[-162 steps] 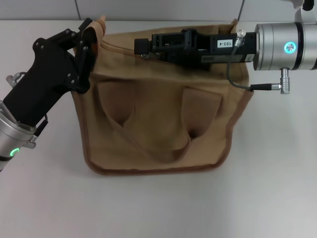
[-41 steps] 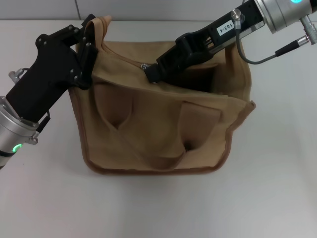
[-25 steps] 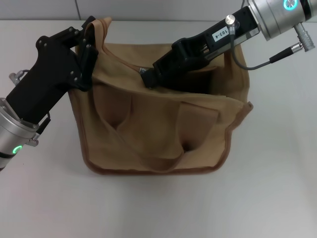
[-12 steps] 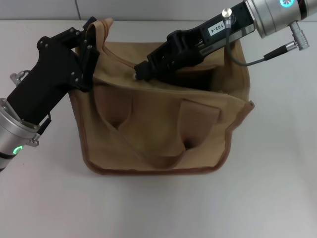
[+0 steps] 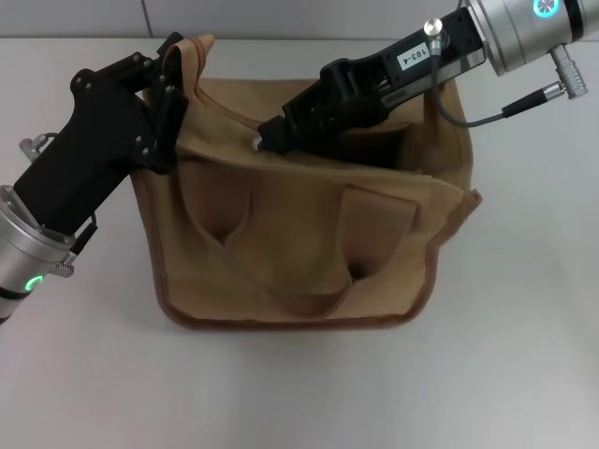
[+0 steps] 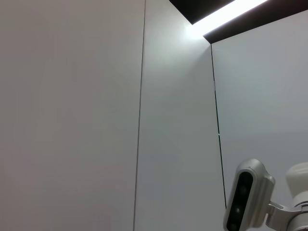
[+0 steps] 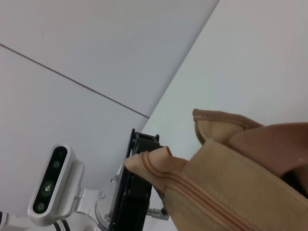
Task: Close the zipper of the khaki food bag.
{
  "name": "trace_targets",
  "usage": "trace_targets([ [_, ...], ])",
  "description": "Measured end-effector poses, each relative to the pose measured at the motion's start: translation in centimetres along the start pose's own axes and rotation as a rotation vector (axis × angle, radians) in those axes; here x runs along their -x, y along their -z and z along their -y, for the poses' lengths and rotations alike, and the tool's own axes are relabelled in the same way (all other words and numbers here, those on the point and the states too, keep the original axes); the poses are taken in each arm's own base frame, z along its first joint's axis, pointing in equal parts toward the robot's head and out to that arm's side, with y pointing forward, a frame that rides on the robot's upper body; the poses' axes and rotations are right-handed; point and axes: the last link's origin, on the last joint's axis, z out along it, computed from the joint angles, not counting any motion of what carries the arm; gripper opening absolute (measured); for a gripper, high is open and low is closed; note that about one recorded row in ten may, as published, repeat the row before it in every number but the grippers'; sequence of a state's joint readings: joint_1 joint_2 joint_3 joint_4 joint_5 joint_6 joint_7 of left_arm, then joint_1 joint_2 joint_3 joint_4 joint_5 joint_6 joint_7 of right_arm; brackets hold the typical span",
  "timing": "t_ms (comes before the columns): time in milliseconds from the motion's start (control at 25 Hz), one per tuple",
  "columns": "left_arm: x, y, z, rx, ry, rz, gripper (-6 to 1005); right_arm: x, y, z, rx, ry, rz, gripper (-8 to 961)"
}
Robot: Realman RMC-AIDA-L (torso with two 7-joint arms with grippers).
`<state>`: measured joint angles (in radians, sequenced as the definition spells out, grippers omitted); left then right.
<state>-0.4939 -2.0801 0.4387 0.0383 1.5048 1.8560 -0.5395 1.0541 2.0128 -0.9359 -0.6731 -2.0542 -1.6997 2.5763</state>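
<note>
The white surface (image 5: 524, 337) carries the khaki food bag (image 5: 299, 243), which lies in the middle of the head view with its handles and front pocket facing up and its mouth toward the far edge. The half of the mouth nearer the robot's right gapes open, showing a dark interior, while the stretch toward the left corner looks drawn together. The left gripper (image 5: 167, 94) is clamped on the bag's far left corner, where the fabric end tab sticks up between its black fingers; the right wrist view shows that same tab and the tan tape running from it toward the camera. The right gripper (image 5: 270, 138) reaches in from the right and sits on the zipper (image 7: 211, 204) line partway along the top, its tips at a small silver glint that is probably the slider; whether its fingers are pinched on the pull tab or merely resting against it cannot be told from these views. The closing stroke seems to be in hand, about midway, with the left arm anchoring the corner. The next move likely calls for the slider to travel along the tape while the left hold keeps the line taut, so the fabric does not bunch ahead of it.
</note>
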Motion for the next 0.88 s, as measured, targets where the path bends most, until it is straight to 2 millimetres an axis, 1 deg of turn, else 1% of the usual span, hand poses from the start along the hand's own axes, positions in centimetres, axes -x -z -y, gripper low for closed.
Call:
trace_targets([
  [160, 0.0, 0.0, 0.0, 0.001, 0.001, 0.0, 20, -0.2, 0.4, 0.2, 0.039, -0.022, 0.038, 209],
  [360, -0.1, -0.1, -0.1, 0.01, 0.002, -0.004, 20, -0.4, 0.4, 0.4, 0.071, -0.047, 0.05, 216],
  [600, -0.2, -0.1, -0.2, 0.016, 0.002, -0.013, 20, -0.7, 0.4, 0.5, 0.075, -0.036, 0.045, 254],
  [880, -0.5, -0.7, -0.2, 0.037, -0.002, -0.037, 20, -1.6, 1.9, 1.5, 0.092, -0.08, 0.099, 297],
])
